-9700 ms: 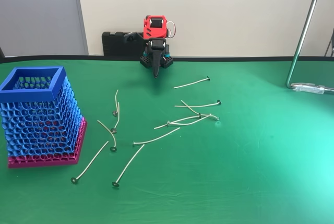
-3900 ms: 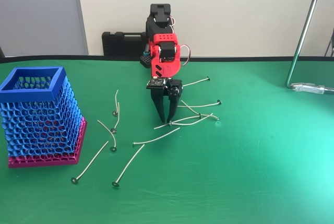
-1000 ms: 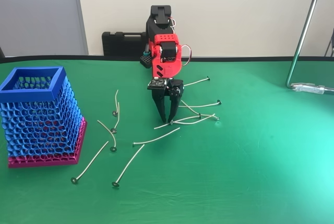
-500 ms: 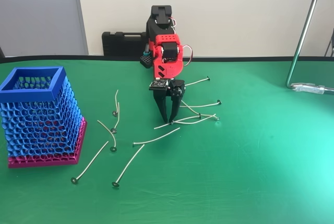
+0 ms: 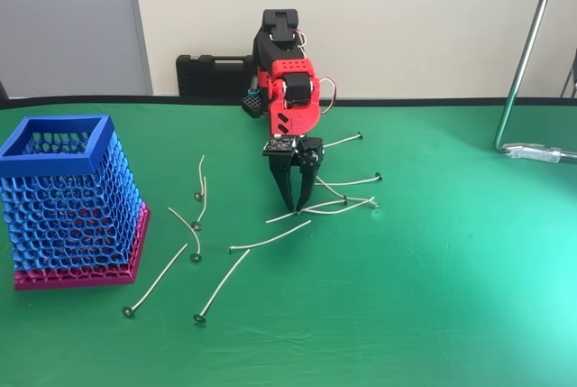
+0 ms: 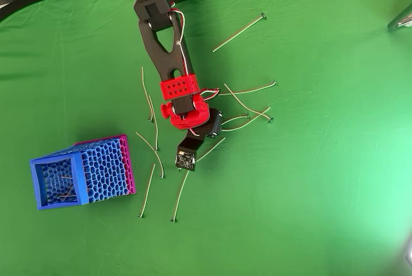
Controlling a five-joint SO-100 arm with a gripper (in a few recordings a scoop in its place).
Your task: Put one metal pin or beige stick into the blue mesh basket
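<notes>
- Near first: I've got the gripper (image 5: pixel 297 209) pointing straight down over the tangle of pins (image 5: pixel 335 203), tips right at a pin (image 5: pixel 288 216) on the green cloth (image 5: pixel 433 270). Vertical makes sense, since these thin pins lie flat.
- Fingers look nearly pinched together around that pin, but I can't tell if they've really clamped it.
- Compared with a second ago the jaws are narrower and the pin under them sits a touch shifted.
- Loose pins (image 5: pixel 159 281) lie toward the camera and off to the gripper's left in the fixed view.
- Farthest off, the blue mesh basket (image 5: pixel 66 199) stands well apart to the left, unmoved, with what look like pins already inside in the overhead view (image 6: pixel 61 183).
</notes>
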